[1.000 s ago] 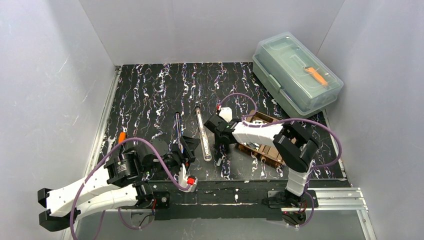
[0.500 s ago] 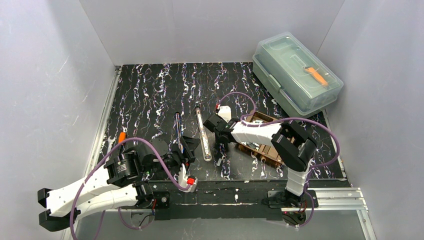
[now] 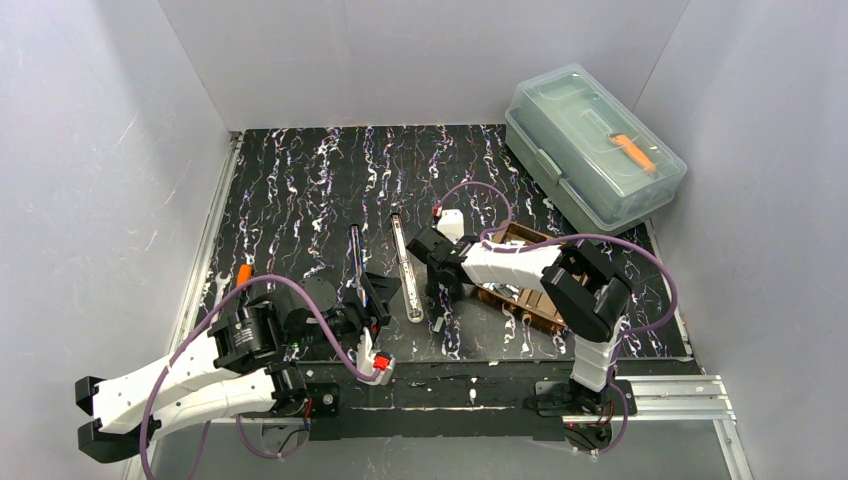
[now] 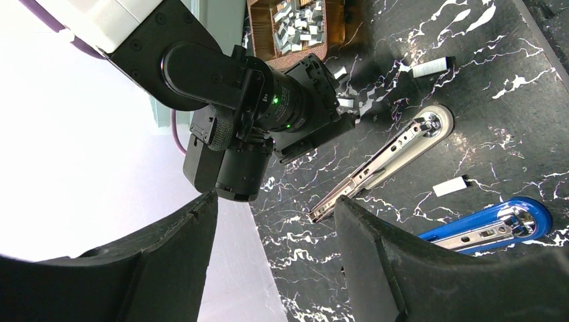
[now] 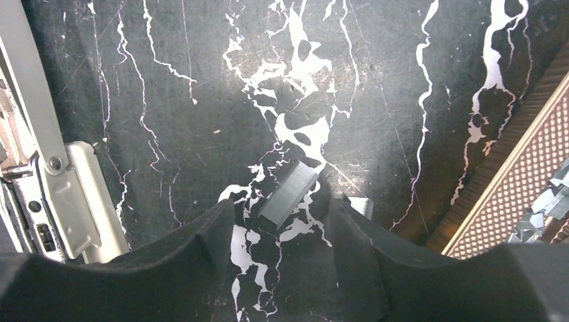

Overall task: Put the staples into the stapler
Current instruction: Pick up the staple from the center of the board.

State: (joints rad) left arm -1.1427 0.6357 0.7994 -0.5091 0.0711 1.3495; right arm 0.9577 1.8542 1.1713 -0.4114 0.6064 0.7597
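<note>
Two staplers lie opened on the black marbled mat: a blue one (image 3: pixel 356 255) (image 4: pixel 490 225) and a cream-white one. A heap of silvery staples (image 4: pixel 295 27) (image 5: pixel 545 204) fills a brown tray (image 3: pixel 530 305). One grey staple strip (image 5: pixel 288 193) lies slanted on the mat right at my right gripper's (image 5: pixel 280 206) (image 3: pixel 438 305) open fingertips, untouched. A second strip (image 5: pixel 361 204) peeks from behind the right finger. My left gripper (image 4: pixel 276 201) (image 3: pixel 377 300) hovers open and empty near the blue stapler.
Two loose staple strips (image 4: pixel 429 67) (image 4: pixel 449 186) lie on the mat near the staplers. A lidded translucent plastic box (image 3: pixel 595 145) stands at the back right. A small orange object (image 3: pixel 244 272) sits at the mat's left edge. Grey walls enclose the table.
My right gripper has edged slightly left over the mat beside the tray, and its jaws stand apart now. The left arm and staplers have not moved.
</note>
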